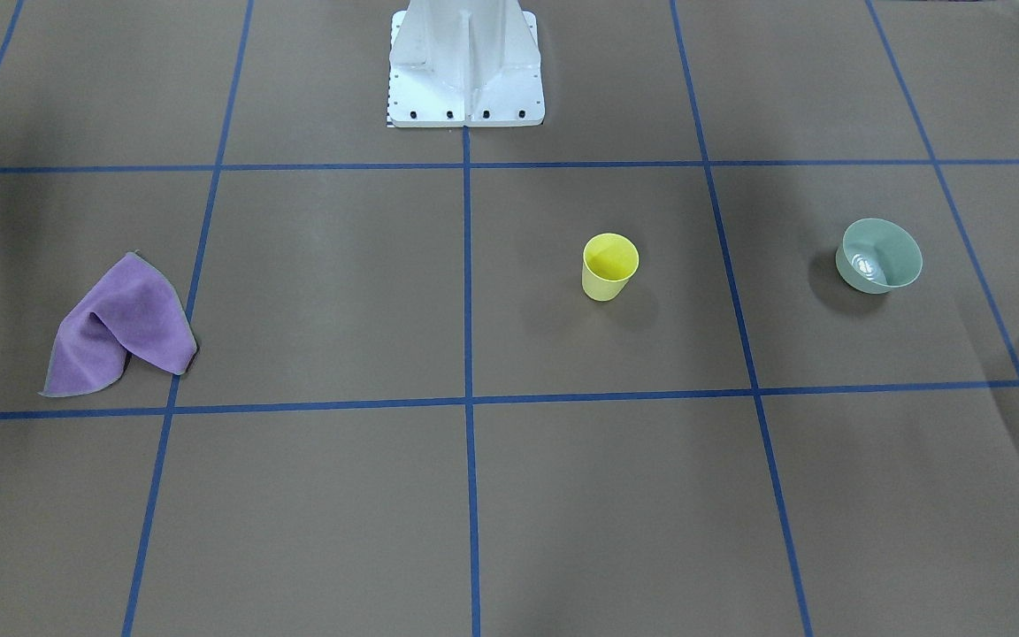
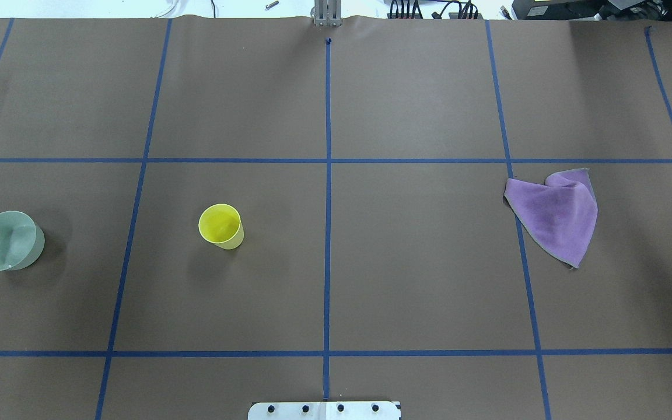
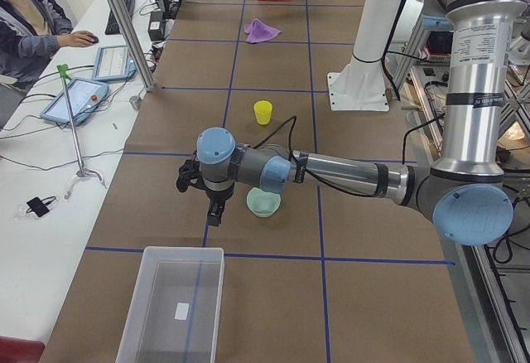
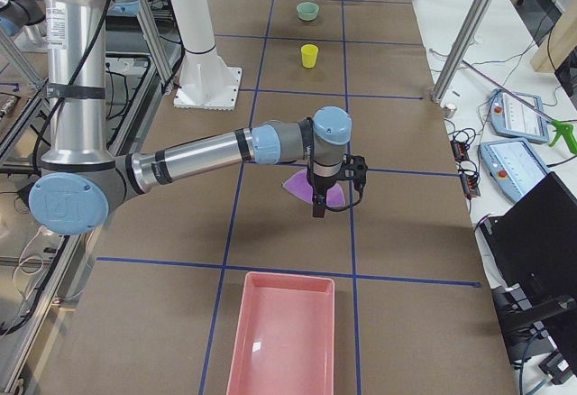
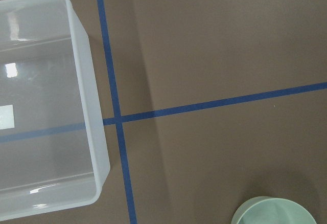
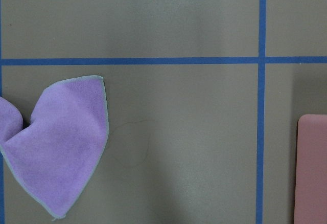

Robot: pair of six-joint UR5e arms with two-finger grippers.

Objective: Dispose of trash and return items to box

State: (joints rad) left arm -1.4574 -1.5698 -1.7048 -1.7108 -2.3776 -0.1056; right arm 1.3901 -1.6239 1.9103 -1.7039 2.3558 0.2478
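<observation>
Brown table (image 3: 273,297) holds the clear box (image 3: 172,305) nearest, then the green bowl (image 3: 265,205), yellow cup (image 3: 263,113), and purple cloth (image 3: 262,31) far off. The left gripper (image 3: 214,214) hangs by the bowl, the right gripper (image 4: 317,207) by the cloth; open or closed, I cannot tell.

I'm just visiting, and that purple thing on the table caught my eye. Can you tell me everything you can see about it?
It is a purple cloth, soft and fuzzy-looking, with a thin grey-green hem. It lies crumpled rather than flat, folded over itself into a raised hump, with one corner tapering to a point. It rests on the brown table cover, and one edge overlaps a blue tape line. Nothing else shows touching it.
</observation>
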